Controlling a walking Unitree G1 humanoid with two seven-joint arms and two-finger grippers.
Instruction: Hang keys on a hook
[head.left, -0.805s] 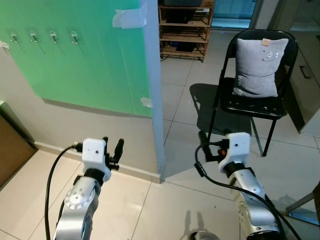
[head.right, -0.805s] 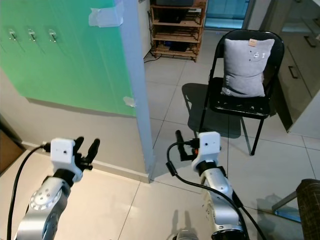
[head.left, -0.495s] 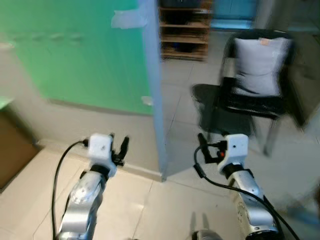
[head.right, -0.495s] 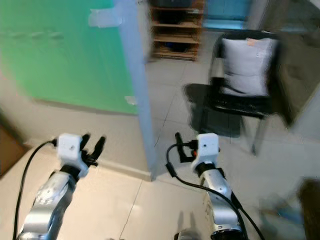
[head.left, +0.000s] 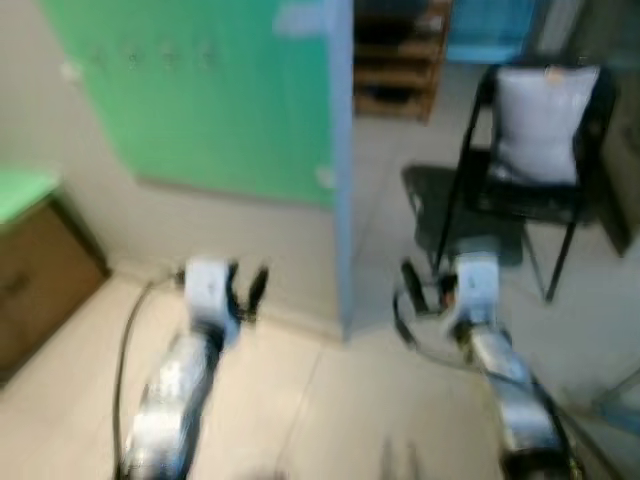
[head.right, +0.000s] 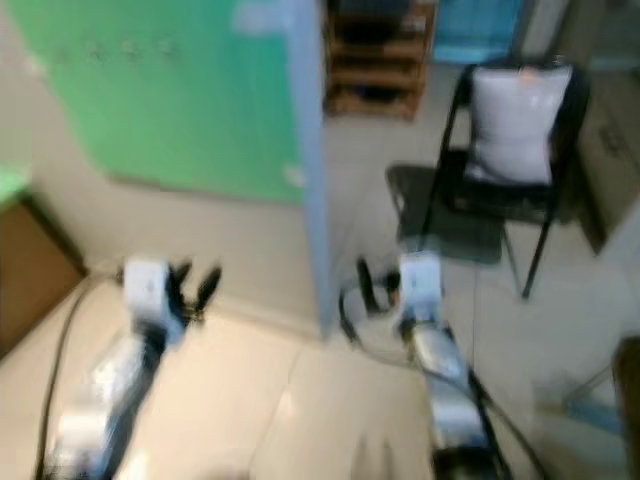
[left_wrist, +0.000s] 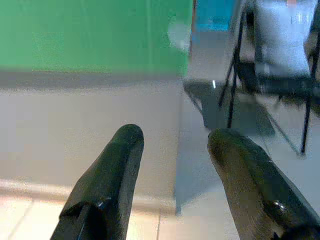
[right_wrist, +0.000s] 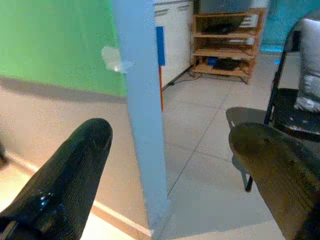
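The head views are blurred. A row of small metal hooks (head.left: 150, 58) sits high on a green sheet (head.left: 230, 110) taped to the wall at the upper left. My left gripper (head.left: 245, 285) is held low in front of that wall, open, with nothing between its fingers (left_wrist: 120, 165). My right gripper (right_wrist: 170, 150) is raised at the same height near the wall's corner, open and holding nothing; one finger (head.left: 408, 282) shows beside its white housing.
A pale blue corner post (head.left: 342, 170) ends the wall. Right of it stands a black folding chair (head.left: 480, 200) with a grey cushion (head.left: 545, 110), and a wooden shelf (head.left: 395, 80) behind. A brown cabinet (head.left: 35, 280) stands at the left. The floor is light tile.
The camera has swung left and the picture has blurred: wall, post and chair shifted right, and more of the brown cabinet came into view. Both arms keep their pose, fingers still apart.
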